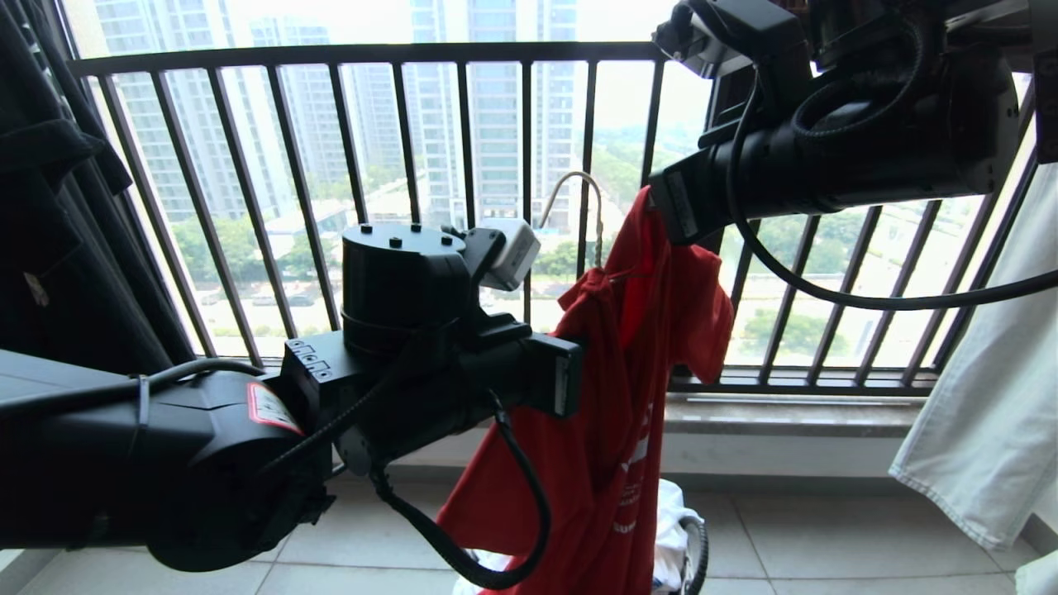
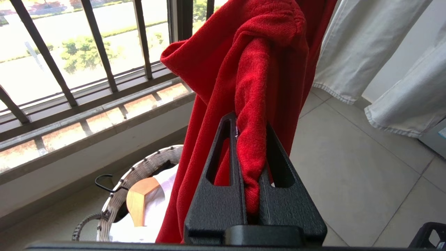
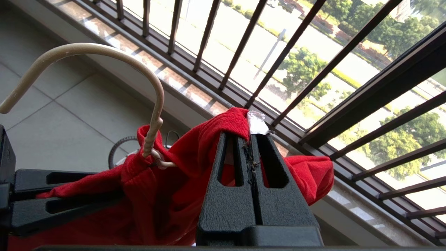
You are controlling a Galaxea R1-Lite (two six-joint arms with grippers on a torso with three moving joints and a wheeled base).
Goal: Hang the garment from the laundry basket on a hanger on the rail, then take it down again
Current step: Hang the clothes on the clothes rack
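1. The garment [image 1: 616, 430], a red T-shirt with white lettering, hangs in the air between the two grippers in front of the dark barred window railing [image 1: 463, 190], its lower part trailing down to the laundry basket [image 2: 146, 167] on the tiled floor [image 1: 826, 537].
2. The left gripper [image 2: 251, 122] is clamped on a thick fold of the red cloth; its two black fingers [image 2: 223, 174] stand a narrow way apart with the bunched fabric squeezed between them.
3. The right gripper [image 3: 251, 137] is higher, pinching the top edge of the shirt, where a small white label shows at the fingertips; its fingers are pressed nearly together on the thin cloth.
4. The hanger [image 3: 104, 76], thin and white, sits just beside the right gripper with its hook standing up free of any support; its neck disappears into the gathered collar of the shirt.
5. In the basket, below the left gripper, lie white cloth and a wooden hanger [image 2: 139, 200].
6. White fabric [image 1: 992, 397] hangs beyond the right arm.
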